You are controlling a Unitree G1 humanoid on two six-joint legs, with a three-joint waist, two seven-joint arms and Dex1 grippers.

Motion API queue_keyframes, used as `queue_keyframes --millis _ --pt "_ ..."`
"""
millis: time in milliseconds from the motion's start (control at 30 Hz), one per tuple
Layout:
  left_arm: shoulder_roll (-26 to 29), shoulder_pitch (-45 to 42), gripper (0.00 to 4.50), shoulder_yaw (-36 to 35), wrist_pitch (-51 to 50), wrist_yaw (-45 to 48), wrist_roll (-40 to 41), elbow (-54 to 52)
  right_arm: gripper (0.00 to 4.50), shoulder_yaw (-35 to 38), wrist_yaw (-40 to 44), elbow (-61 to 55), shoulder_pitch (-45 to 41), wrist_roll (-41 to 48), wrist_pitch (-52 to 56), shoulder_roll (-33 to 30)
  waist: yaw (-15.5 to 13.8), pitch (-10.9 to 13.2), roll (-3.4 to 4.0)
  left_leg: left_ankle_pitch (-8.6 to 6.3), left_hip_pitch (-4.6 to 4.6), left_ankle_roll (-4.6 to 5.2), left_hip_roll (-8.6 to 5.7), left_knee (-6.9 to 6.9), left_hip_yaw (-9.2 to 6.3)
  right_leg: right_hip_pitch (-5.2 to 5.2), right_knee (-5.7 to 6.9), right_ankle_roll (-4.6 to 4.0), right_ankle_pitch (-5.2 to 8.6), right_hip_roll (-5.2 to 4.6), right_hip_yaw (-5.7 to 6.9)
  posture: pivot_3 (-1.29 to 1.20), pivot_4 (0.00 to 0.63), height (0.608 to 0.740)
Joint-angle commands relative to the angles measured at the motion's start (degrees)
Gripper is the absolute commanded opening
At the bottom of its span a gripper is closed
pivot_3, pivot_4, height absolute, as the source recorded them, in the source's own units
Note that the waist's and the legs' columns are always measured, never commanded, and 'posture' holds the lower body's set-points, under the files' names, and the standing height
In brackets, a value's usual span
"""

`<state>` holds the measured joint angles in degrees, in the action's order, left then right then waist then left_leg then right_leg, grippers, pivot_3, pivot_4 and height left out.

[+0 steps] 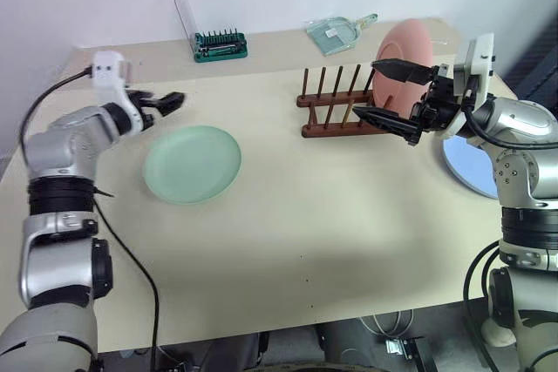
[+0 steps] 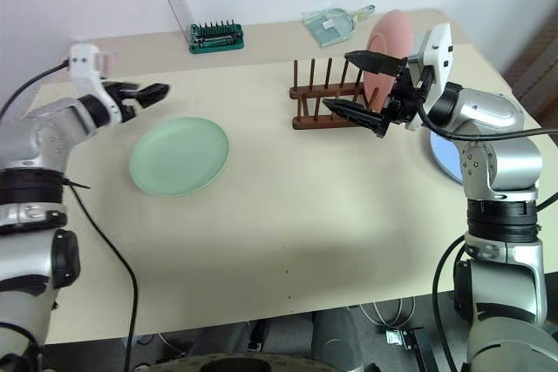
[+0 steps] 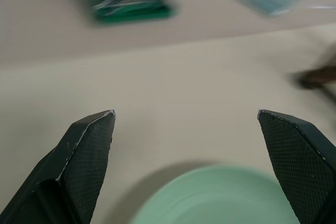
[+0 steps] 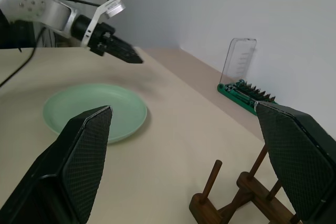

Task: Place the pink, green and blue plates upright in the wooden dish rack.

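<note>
Pink plate [image 1: 403,51]: stands upright at the right end of the wooden dish rack [image 1: 336,104], its lower edge hidden behind the right gripper [image 1: 394,96], so which slot it sits in cannot be told.
Blue plate [image 1: 466,163]: flat on the table [image 1: 288,224] near the right edge — most of it covered by the right arm, only a crescent showing.
Green plate [image 1: 192,163]: flat on the table's left half, fully in view from the head camera; cut off in the left wrist view.
Rack pegs: the left pegs stand bare and upright; those nearest the pink plate are crossed by the right gripper's lower finger.
Left gripper [image 1: 166,102]: fingers spread wide, holding nothing, hovering just beyond the green plate's far-left rim.
Right gripper: fingers spread wide, empty, in front of the rack's right end and the pink plate.
Bit holder [image 1: 220,44]: green, clear lid raised, at the far edge — blurred in the left wrist view.
Clear greenish tray [image 1: 336,32]: at the far edge behind the rack.
Open room: broad bare tabletop in the near half and between green plate and rack.
</note>
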<state>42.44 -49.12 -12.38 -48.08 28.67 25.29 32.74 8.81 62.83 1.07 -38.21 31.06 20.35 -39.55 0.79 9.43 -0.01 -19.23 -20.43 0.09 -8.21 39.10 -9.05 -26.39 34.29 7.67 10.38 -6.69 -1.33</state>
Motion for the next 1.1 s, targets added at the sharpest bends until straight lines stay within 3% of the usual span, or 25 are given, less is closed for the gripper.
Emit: queue_keyframes --millis 33,233,367,600,933,1033,1100 --pt "3.33 -1.05 4.50 -2.12 -10.81 0.15 1.28 -1.13 4.44 0.35 -0.10 -1.32 -1.04 0.62 -1.05 0.58 -0.01 0.00 0.00 0.00 0.00 0.00 0.00 0.00 -0.01 0.00 0.00 0.00 0.00 0.00 0.01 0.00 0.150 0.740" --pt "6.24 -4.54 4.50 0.61 -26.60 5.40 2.96 0.84 4.44 -0.58 -0.30 -1.10 -1.69 1.44 0.05 2.39 -0.13 -0.06 -0.12 0.01 0.01 -0.01 -0.05 0.09 -0.12 0.10 0.05 0.00 0.00 -0.01 0.06 0.00 0.150 0.740" --pt "9.10 -8.59 4.50 11.21 -30.85 11.67 -1.44 8.79 4.44 -0.29 0.07 -0.58 -1.96 1.99 0.26 2.53 0.17 -0.06 -0.11 0.01 0.05 -0.01 -0.05 0.02 -0.08 0.02 0.10 0.00 0.00 -0.02 0.07 0.00 0.150 0.740" --pt "7.73 -19.58 4.50 24.54 -23.72 26.54 -10.41 26.10 4.44 -0.29 -0.08 -0.23 -1.70 1.94 -0.08 2.71 0.01 -0.06 -0.11 0.02 0.02 -0.03 -0.07 0.02 -0.06 0.00 0.09 0.00 0.00 0.00 0.10 0.00 0.150 0.740" --pt "3.26 -23.45 4.50 25.17 -15.83 33.22 -19.49 41.11 4.44 0.89 -1.28 -2.38 -1.74 2.96 0.87 1.68 0.33 -0.06 -0.11 0.02 0.00 -0.03 -0.06 0.01 -0.03 -0.07 0.12 0.00 0.00 0.00 0.10 0.00 0.150 0.740" --pt "2.68 -22.40 3.64 24.95 -14.29 33.22 -21.42 42.39 4.50 1.33 -1.53 -3.14 -1.49 3.24 1.19 1.17 0.28 -0.06 -0.11 0.02 0.00 -0.03 -0.06 0.01 -0.03 -0.07 0.14 0.00 0.00 0.00 0.10 0.00 0.150 0.740" --pt "2.45 -21.88 2.68 23.76 -13.86 32.19 -21.96 43.03 4.50 1.63 -1.75 -3.58 -1.37 3.41 1.49 1.04 0.26 -0.06 -0.11 0.02 0.01 -0.03 -0.06 0.02 -0.02 -0.07 0.14 0.00 0.00 -0.01 0.09 0.00 0.150 0.740"
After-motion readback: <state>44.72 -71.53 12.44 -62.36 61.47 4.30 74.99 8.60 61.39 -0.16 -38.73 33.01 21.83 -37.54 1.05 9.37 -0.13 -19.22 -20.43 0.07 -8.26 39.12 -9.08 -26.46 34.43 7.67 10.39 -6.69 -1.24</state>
